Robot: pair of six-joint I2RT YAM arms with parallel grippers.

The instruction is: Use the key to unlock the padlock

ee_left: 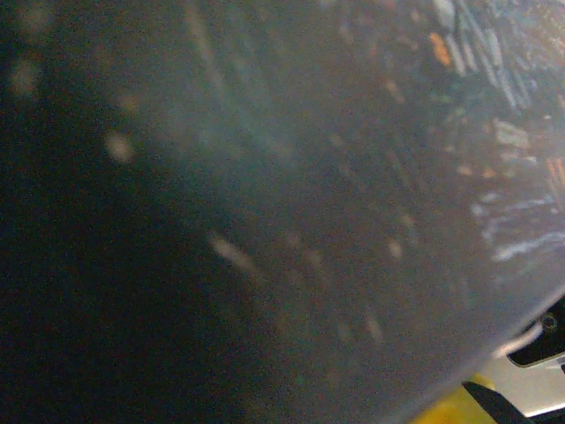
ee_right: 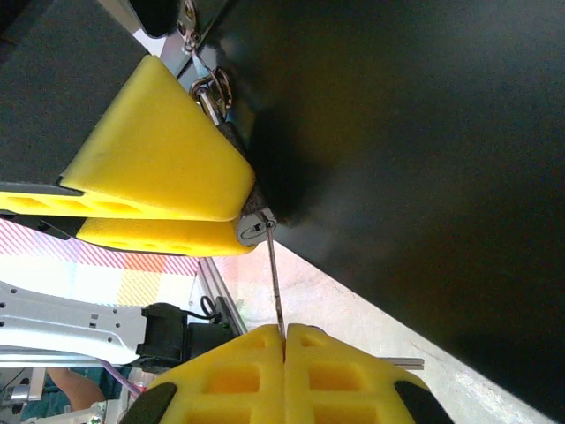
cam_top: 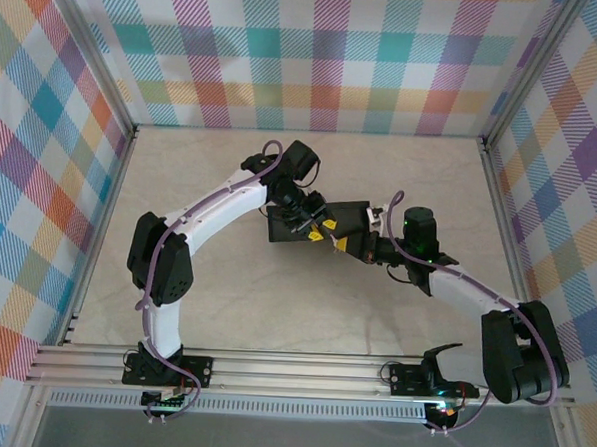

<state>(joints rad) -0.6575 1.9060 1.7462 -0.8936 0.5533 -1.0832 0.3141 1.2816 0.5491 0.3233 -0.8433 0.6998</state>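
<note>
Right pincer [ee_right: 284,343] is pressing its two yellow fingers tight together and pinching the key [ee_right: 274,283] at their tips. I am counting one key. It is a thin silvery stick, and it is poking straight out from the fingertips. Its far end is touching the bottom of the padlock [ee_right: 256,223].

I am counting one padlock too. It is small and dark grey, and it is sitting just beyond the right pincer, with the key bridging the gap between them. The left pincer [ee_right: 245,216] is squeezing the padlock between its two yellow pads, so just the end of the lock is peeking out. The silvery shackle [ee_right: 209,88] is sticking out on the other side of the pads, and it is hooking into a metal ring on the box.

One black box [ee_right: 406,159] is sitting right beside the padlock and is touching it. The box is being held up above the pale tabletop [cam_top: 274,302].

From above, I am counting two pincers. The left pincer [cam_top: 304,222] and the right pincer [cam_top: 350,243] are meeting close together at the box [cam_top: 357,217], near the middle of the tabletop. The lock and key are looking too tiny to pick out from up there.
</note>
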